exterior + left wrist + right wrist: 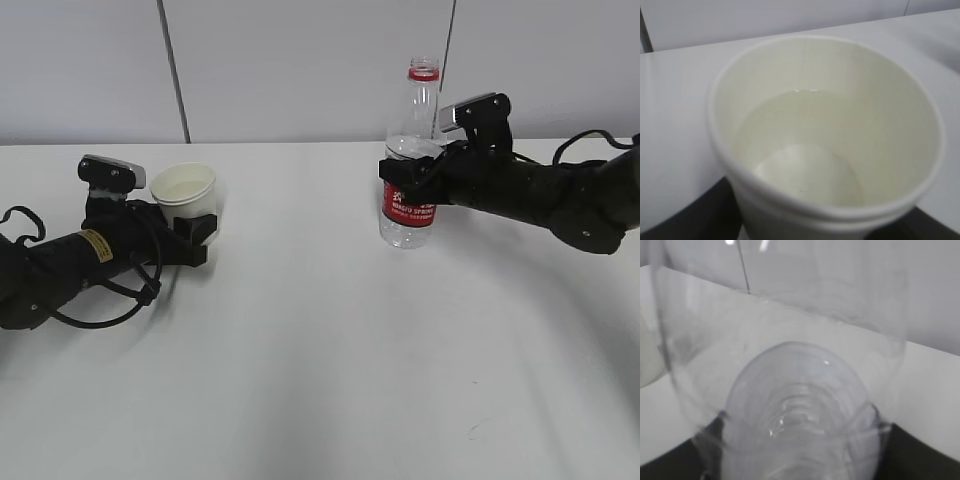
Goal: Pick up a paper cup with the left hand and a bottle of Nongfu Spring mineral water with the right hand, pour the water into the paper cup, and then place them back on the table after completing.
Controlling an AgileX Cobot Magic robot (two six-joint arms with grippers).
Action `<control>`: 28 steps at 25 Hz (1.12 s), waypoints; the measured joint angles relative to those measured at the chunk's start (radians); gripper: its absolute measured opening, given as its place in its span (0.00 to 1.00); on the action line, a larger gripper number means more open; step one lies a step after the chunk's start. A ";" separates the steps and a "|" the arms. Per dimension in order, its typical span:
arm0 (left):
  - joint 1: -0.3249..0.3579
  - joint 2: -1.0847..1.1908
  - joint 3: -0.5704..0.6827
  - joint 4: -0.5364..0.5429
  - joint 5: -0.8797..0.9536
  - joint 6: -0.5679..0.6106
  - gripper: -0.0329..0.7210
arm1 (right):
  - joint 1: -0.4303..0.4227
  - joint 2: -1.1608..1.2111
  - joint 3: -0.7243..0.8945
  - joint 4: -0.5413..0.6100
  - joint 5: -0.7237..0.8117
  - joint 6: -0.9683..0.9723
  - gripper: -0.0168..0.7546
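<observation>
The left hand (192, 238) is clamped on the paper cup (185, 193), on the left part of the table, upright so its water (805, 150) stays in. The right hand (405, 172) grips the uncapped bottle (412, 160) toward the far edge, seemingly resting down.

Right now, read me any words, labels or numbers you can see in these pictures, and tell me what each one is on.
Red label on the bottle: white lettering, which looks like "NONGFU SPRING" on its largest line; the smaller print is too blurred to read.
Yellow sticker on the left hand: dark print, too small to read.
Paper cup: plain, no text.
Right hand: no readable marking.
Both wrist views: no text.
</observation>
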 joint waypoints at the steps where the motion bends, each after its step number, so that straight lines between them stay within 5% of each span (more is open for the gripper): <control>1: 0.000 0.000 0.000 0.000 0.000 0.001 0.59 | 0.000 0.000 0.000 0.005 -0.005 -0.002 0.52; 28: 0.000 0.000 0.000 0.000 0.000 0.002 0.63 | 0.000 0.000 0.000 0.005 -0.005 -0.008 0.52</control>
